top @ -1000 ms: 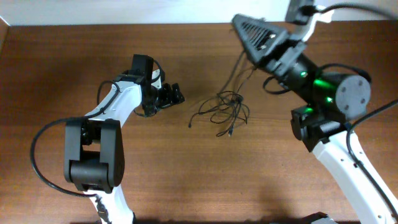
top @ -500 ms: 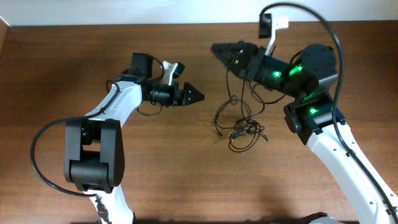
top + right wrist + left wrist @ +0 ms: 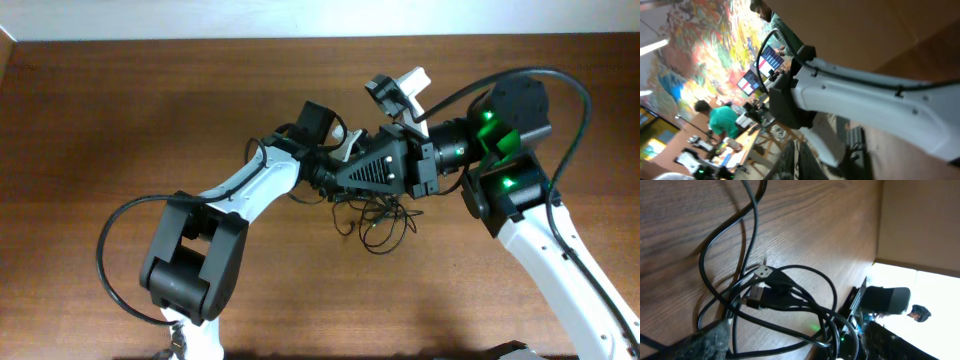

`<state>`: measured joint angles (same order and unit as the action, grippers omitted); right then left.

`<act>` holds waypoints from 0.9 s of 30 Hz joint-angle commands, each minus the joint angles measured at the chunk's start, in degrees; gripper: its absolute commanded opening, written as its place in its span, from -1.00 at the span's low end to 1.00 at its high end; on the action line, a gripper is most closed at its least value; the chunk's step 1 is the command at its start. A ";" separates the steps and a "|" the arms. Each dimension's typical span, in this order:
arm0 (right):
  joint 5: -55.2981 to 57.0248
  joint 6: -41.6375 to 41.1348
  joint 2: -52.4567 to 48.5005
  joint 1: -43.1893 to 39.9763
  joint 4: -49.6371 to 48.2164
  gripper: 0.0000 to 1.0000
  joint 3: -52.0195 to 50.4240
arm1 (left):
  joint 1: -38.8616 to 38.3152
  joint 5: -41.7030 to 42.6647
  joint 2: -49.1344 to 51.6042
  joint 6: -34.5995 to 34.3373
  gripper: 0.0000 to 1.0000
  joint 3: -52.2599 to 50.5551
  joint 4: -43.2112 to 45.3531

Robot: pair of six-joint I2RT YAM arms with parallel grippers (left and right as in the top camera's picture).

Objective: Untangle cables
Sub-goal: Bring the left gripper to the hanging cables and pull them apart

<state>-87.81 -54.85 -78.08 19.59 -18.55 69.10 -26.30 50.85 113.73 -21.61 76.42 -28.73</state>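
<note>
Overhead: the spread left tool (image 3: 795, 342) has been brought onto the cables (image 3: 380, 215); the pressed-together right tool (image 3: 342, 178) is met at 3 o'clock; separation is readied.

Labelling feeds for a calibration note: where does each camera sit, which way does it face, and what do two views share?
Overhead: fixed above, looking down on the brown wooden table; both arms show, meeting over the tangled thin black cables.
Left wrist: close above the wood, facing the cables; its blurred fingers edge the bottom.
Right wrist: tilted sideways toward the white left arm and a room beyond; its own fingers not clearly visible.
Shared: overhead and left wrist both see the cables.
</note>
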 commanded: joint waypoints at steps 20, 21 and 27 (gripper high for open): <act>-1.11 -5.49 7.28 -1.99 1.09 -0.92 0.44 | 5.31 -38.36 0.72 -2.84 -1.00 -0.44 -16.37; -1.09 -6.38 8.94 -3.61 0.92 -0.92 0.44 | 8.15 -39.10 0.72 -2.32 -1.00 -0.44 -17.20; -1.11 -10.60 13.62 -14.10 1.22 -0.92 0.44 | 22.88 -39.15 0.72 -2.34 -1.00 -1.31 -18.51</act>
<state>-88.60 -64.12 -66.08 8.86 -17.12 69.10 -8.27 14.66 113.82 -24.91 76.34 -47.18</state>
